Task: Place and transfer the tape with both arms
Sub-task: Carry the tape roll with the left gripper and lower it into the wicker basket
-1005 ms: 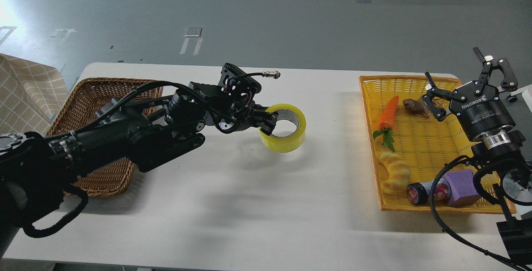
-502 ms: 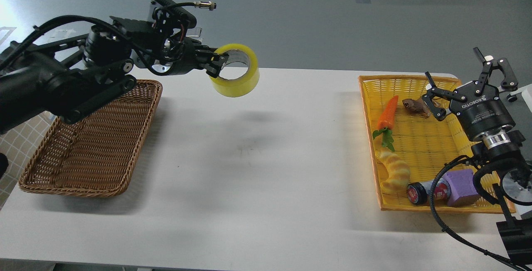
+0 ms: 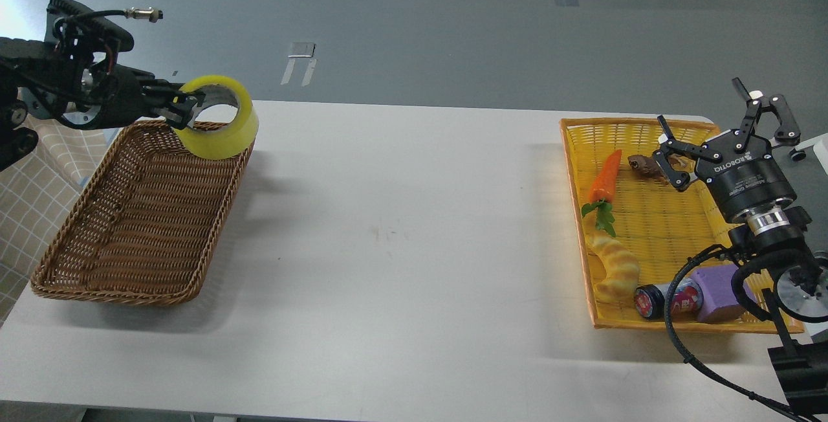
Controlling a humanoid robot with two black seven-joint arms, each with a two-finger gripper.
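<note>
White desk carries our wicker basket; our left end effector pinches the tape by its wall above the basket's far right corner, likely for dropping; right end effector idles, fingers spread.

Table middle bare between wicker basket and crowded yellow tray.

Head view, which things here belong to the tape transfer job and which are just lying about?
Job: yellow packing tape roll; left gripper holding it; open right gripper; brown wicker basket.

Lying about: yellow plastic tray, orange toy carrot, yellow ridged croissant toy, purple block, small can, brown figurine.
</note>
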